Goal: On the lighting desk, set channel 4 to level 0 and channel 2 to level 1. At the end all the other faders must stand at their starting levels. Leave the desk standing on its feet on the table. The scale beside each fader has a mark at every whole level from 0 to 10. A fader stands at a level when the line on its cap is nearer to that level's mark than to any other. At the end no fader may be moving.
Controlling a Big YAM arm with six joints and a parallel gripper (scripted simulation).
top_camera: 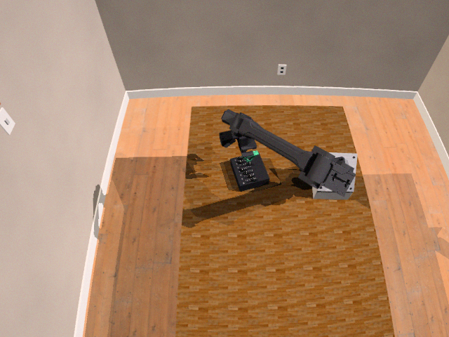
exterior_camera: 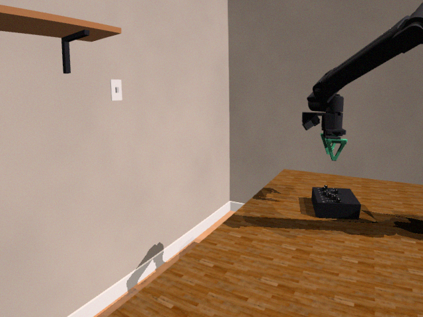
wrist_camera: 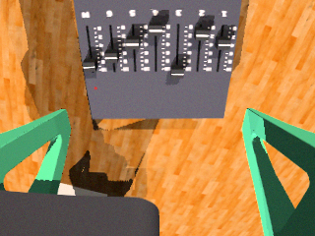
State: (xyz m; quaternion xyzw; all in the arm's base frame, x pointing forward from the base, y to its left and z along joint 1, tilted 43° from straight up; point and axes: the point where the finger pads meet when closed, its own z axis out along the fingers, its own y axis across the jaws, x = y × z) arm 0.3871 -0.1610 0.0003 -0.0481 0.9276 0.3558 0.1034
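The lighting desk (top_camera: pixel 251 179) (exterior_camera: pixel 336 208) (wrist_camera: pixel 157 101) is a dark box standing flat on the wooden table (top_camera: pixel 275 253) (exterior_camera: pixel 273 266). In the wrist view it shows a row of several faders with caps at different heights. One cap (wrist_camera: pixel 177 71) sits nearest my side of its slot, and two caps (wrist_camera: pixel 156 28) (wrist_camera: pixel 204 26) sit near the far end. I can read the channel numbers. My gripper (top_camera: pixel 252 155) (exterior_camera: pixel 333 151) (wrist_camera: pixel 156 118) has green fingers spread wide, is empty, and hangs well above the desk, touching nothing.
My arm's base (top_camera: pixel 335 179) stands on a grey plate to the right of the desk. The arm reaches over the table towards the desk. A wall shelf (exterior_camera: pixel 51 24) hangs high on the left wall, far from the desk.
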